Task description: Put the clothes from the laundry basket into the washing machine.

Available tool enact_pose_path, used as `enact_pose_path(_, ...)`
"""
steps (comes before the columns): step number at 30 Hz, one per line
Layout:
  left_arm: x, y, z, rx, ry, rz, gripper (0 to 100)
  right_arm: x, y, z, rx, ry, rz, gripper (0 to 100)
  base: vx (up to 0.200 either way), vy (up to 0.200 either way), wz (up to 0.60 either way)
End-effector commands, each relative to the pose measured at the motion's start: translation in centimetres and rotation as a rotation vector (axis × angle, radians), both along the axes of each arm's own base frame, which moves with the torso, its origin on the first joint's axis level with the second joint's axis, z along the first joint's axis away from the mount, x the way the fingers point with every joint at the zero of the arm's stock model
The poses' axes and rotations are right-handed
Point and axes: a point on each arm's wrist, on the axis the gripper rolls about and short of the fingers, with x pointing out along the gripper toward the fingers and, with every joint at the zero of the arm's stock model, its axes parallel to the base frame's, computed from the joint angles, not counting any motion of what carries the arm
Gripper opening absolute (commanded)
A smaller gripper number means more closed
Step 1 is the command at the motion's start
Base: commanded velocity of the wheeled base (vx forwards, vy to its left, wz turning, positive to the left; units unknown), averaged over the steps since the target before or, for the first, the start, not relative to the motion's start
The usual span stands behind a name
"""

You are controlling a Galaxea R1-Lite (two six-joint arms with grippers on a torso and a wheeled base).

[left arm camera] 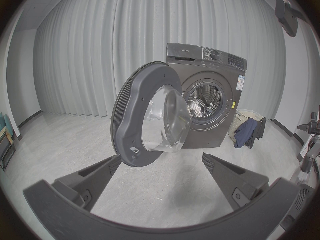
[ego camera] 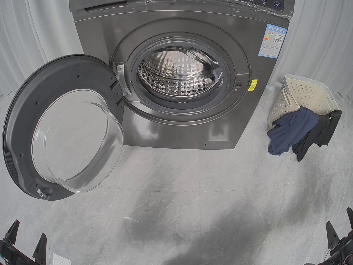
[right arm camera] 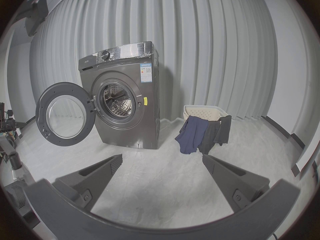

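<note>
Head view looks down on a dark grey front-loading washing machine standing on a pale grey tiled floor. Its round door is swung fully open toward the robot's left, hinged at the left edge of the port, with a clear domed window (bulging toward the camera) set in the ring. The perforated steel drum shows through the open port. A blue label sits at the upper right of the front panel, and a small yellow sticker lies just beside the port's right edge.

A cream perforated laundry basket stands on the floor just beside the machine, on the robot's right, with a white pleated curtain behind it. The clothes are at the basket: a navy garment and a black garment hang side by side over its front rim, touching each other. The navy one is nearer the machine, and both trail down toward the floor.

The left hand is low and well short of the machine, spread wide and holding nothing, with the open door ahead of it. The right hand is likewise spread wide and holds nothing, well apart from the machine and the basket.
</note>
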Motion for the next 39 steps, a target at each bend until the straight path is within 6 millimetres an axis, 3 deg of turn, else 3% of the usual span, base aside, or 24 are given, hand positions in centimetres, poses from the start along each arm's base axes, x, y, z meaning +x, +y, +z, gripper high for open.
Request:
enact_pose_path(1,0.00,0.00,-0.39,-0.001,0.001,0.001,100,0.05,0.00,-0.50,0.000,0.006,0.000,100,0.000,-0.200,0.00)
enact_pose_path(14,-0.01,0.00,-0.40,-0.004,0.000,0.001,100,0.05,0.00,-0.52,0.000,0.008,0.000,100,0.000,-0.200,0.00)
enact_pose_path(20,0.00,0.00,-0.39,-0.004,0.001,0.001,100,0.05,0.00,-0.52,0.000,0.008,0.000,100,0.000,0.000,0.00)
enact_pose_path(29,0.00,0.00,-0.39,-0.004,0.001,0.001,100,0.06,0.01,-0.52,-0.003,0.009,0.001,100,0.200,0.000,0.00)
enact_pose_path(35,0.02,0.00,-0.43,-0.009,0.003,0.001,100,0.06,0.01,-0.52,0.000,0.009,0.003,100,0.000,0.000,0.00)
enact_pose_path(39,0.00,0.00,-0.39,-0.009,0.001,0.001,100,0.05,0.00,-0.52,0.003,0.008,0.001,100,0.000,0.000,-0.60)
